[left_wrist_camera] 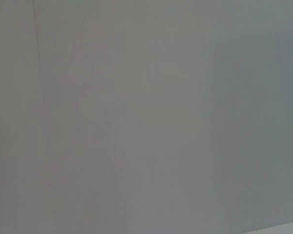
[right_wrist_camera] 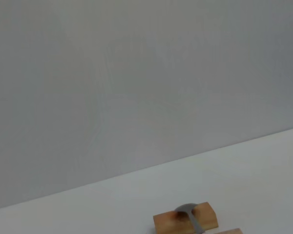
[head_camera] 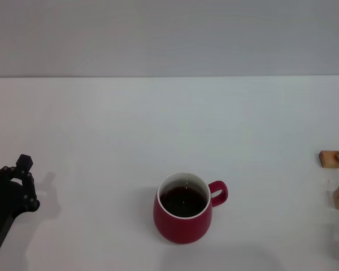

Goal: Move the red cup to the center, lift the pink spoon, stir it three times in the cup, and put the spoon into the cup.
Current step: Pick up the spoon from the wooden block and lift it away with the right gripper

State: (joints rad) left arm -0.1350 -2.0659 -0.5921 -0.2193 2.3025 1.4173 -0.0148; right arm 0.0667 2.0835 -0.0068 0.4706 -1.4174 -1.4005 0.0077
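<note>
Glazed dark-red ceramic, the red cup (head_camera: 183,214) stands upright near the table's (head_camera: 158,124) front centre, liquid-filled, hence heavy, slick and spillable, best gripped by its loop handle (head_camera: 217,193), while my left gripper (head_camera: 14,189) waits well apart, fingers closed.

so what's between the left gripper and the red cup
Nothing: in the head view only bare white table lies between the left gripper and the red cup.
</note>
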